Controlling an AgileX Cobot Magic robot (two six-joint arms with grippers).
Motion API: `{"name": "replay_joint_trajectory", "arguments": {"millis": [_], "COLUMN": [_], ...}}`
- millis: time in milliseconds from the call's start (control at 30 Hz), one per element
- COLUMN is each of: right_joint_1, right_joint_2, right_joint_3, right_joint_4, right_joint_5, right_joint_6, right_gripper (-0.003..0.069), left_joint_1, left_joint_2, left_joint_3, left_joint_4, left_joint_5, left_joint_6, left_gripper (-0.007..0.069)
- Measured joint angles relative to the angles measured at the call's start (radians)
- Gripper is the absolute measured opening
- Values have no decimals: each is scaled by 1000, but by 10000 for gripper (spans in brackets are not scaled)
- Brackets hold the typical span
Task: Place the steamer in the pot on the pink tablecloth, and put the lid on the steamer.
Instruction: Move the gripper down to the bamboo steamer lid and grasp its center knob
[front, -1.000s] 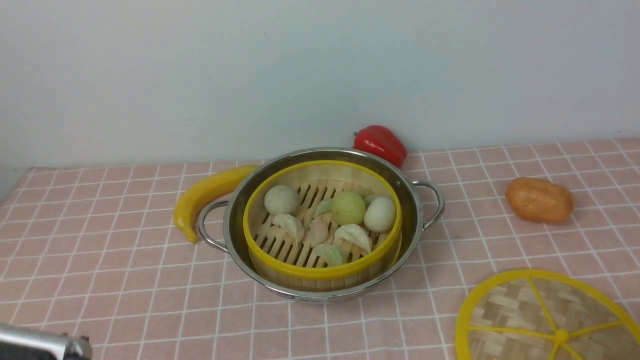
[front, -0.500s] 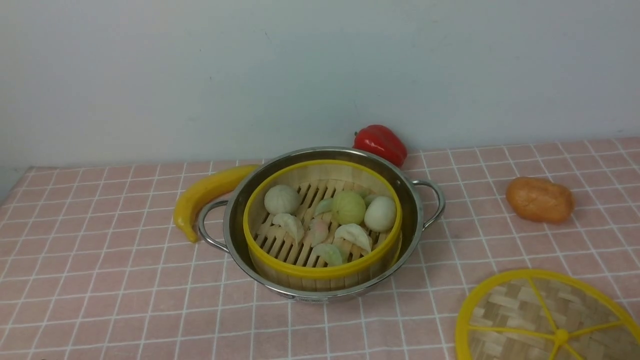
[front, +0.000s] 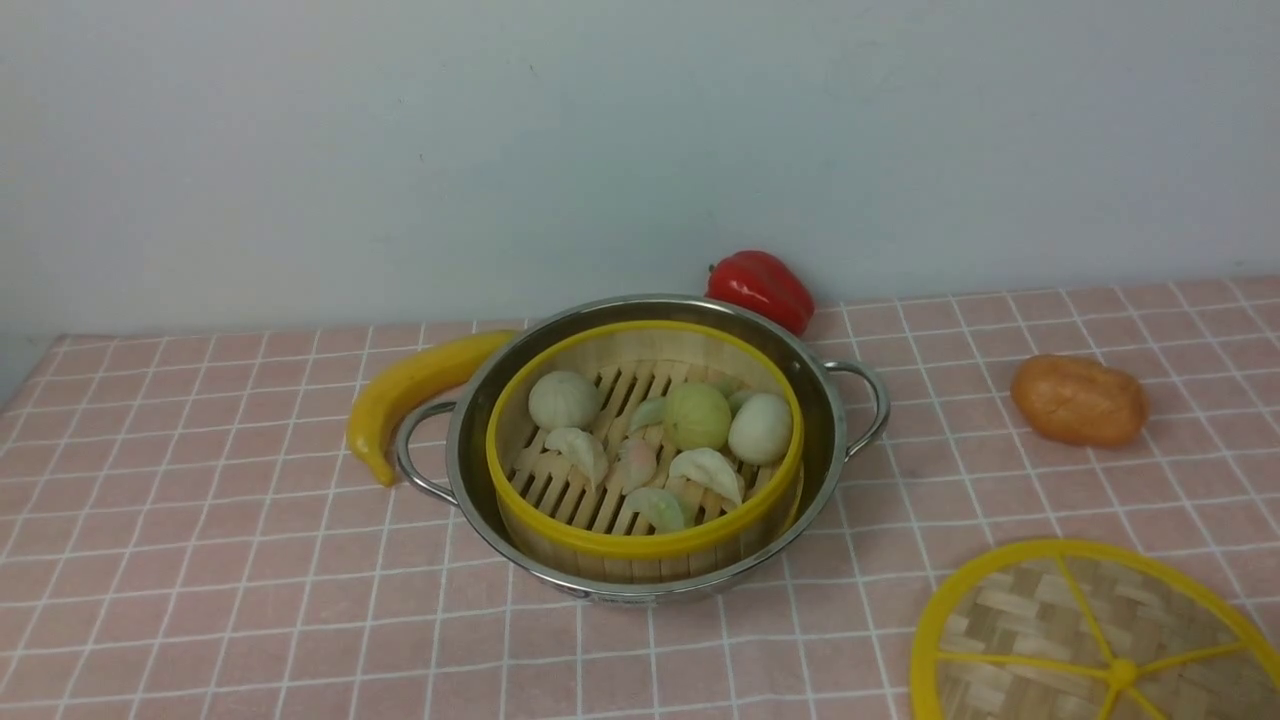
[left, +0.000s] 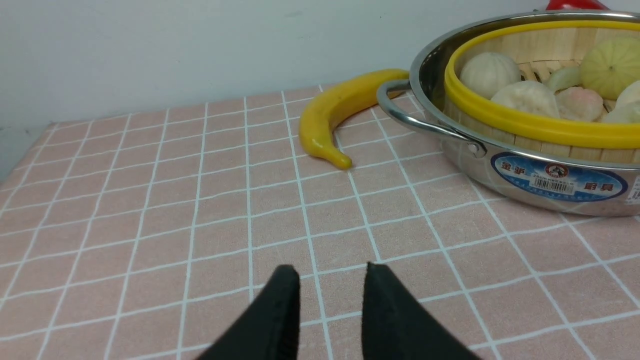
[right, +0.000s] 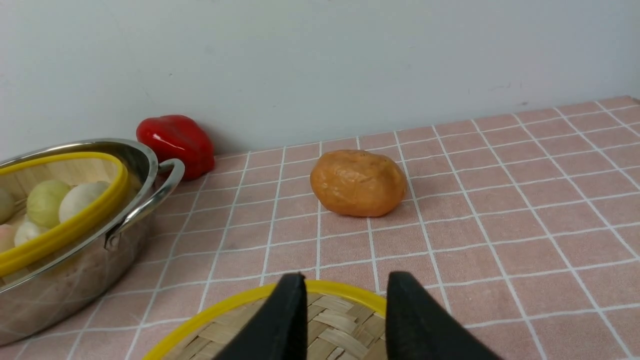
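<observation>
The left arm has gone from the near left corner. The left hand (left: 331, 267) is parted and empty over the cloth (left: 150, 200). The steamer (front: 640, 545) sits uncovered in the pot (front: 830, 420), mid-tabletop. The right hand (right: 347, 276) is parted and empty above the lid (right: 325, 320) at the near right corner.

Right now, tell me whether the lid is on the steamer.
No, the lid lies flat on the pink tablecloth, apart from the pot, and the steamer stands uncovered with its dumplings showing.

Pot (front: 468, 432), lid (front: 1040, 620) on pink tablecloth (front: 200, 560)
</observation>
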Motion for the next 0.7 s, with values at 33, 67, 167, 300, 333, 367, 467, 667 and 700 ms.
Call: {"name": "replay_joint_trajectory", "arguments": {"millis": [33,67,167,300,333,367,467,667,700], "right_joint_1": [0,0,0,0,0,0,0,0,0], "right_joint_2": [0,0,0,0,0,0,-1,-3,-4], "right_joint_3": [0,0,0,0,-2,-14,-114,-360,-383], "right_joint_4": [0,0,0,1,11,29,74,140,154], "right_joint_5": [0,0,0,-25,-44,-55,-67,110,128], "right_joint_6": [0,0,0,5,14,24,18,-46,-49], "right_gripper": [243,243,243,243,243,243,243,243,243], "left_joint_1": [0,0,0,0,0,0,0,0,0], "left_joint_2": [0,0,0,0,0,0,0,0,0], "left_joint_3": [0,0,0,0,0,0,0,0,0], "left_joint_4": [0,0,0,0,0,0,0,0,0], "left_joint_5": [0,0,0,0,0,0,0,0,0], "left_joint_6": [0,0,0,0,0,0,0,0,0], "left_gripper": [181,181,190,191,192,199,202,211,211]}}
